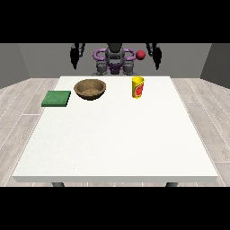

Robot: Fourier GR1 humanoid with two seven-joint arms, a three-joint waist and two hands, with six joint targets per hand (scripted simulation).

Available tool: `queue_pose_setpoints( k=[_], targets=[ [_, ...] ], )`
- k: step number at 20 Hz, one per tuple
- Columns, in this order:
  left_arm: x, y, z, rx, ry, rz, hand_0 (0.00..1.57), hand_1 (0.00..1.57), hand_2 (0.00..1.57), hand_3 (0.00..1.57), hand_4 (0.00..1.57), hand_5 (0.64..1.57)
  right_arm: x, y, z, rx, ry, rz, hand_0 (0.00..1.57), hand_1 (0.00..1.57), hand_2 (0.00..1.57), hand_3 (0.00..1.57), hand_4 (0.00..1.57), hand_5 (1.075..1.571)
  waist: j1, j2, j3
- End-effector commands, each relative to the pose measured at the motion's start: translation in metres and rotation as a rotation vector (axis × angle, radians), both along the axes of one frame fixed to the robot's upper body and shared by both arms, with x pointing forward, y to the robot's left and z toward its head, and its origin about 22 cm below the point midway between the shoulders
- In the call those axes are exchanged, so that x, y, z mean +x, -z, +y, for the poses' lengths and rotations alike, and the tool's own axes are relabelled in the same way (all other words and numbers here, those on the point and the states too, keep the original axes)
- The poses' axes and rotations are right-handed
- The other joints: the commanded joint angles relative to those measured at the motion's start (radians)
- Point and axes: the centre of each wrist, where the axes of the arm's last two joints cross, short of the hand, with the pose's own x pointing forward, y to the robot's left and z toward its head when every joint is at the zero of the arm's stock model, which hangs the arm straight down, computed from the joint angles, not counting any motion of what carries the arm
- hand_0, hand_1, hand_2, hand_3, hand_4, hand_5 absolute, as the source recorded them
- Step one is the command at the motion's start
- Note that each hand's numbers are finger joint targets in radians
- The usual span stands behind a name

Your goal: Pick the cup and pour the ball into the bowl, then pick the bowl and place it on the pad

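Both hands raised behind the table's far edge; nothing held.

Yellow cup (138, 87) upright on white table (117, 143), far side, right of centre; wooden bowl (90, 88) well apart to its left; green pad (56, 98) near bowl's left, at table's left edge; red ball (140, 55) shows above cup, beside robot's torso; hand at view's right (157, 55) and hand at view's left (74, 56) hang clear of everything; finger posture cannot be told.

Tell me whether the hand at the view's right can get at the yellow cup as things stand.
Probably yes. The hand at the view's right hangs raised behind the table's far edge, and the yellow cup stands upright on that side near that edge, apart from the bowl, nothing between.
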Motion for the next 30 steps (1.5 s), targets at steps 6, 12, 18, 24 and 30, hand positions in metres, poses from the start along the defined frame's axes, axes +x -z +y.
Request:
queue_pose_setpoints(
  k=[6,12,18,24,30],
  targets=[
    [-0.001,-0.029,0.013,0.039,-0.011,0.004,0.0,0.0,0.0,0.0,0.66,1.566,0.0,-0.028,-0.008,-0.025,0.008,0.012,0.0,0.0,0.0,0.0,0.87,1.533,0.009,-0.27,-0.025],
    [-0.027,-0.048,-0.034,-0.207,-0.029,0.273,0.0,0.0,0.0,0.0,0.64,1.564,-0.043,-0.024,-0.001,0.157,0.086,0.346,0.0,0.0,0.0,0.0,0.86,1.532,-0.025,-0.452,-0.0322],
    [-0.022,-0.102,-0.063,-0.189,0.035,0.091,0.0,0.0,0.0,0.0,0.56,1.555,-0.033,-0.08,-0.041,0.129,0.13,0.16,0.0,0.0,0.0,0.0,0.76,1.548,0.002,-0.26,-0.032],
    [0.015,-0.089,-0.06,-0.127,0.016,-0.161,0.0,0.0,0.0,0.0,0.58,1.544,-0.008,-0.07,-0.001,0.156,0.045,-0.075,0.0,0.0,0.0,0.0,0.73,1.55,-0.031,0.038,-0.032],
    [0.02,-0.045,-0.037,-0.049,0.005,-0.27,0.0,0.0,0.0,0.0,0.55,1.487,-0.001,-0.057,-0.02,0.159,0.044,-0.173,0.0,0.0,0.0,0.0,0.69,1.543,-0.03,0.172,-0.0325]
  ],
)
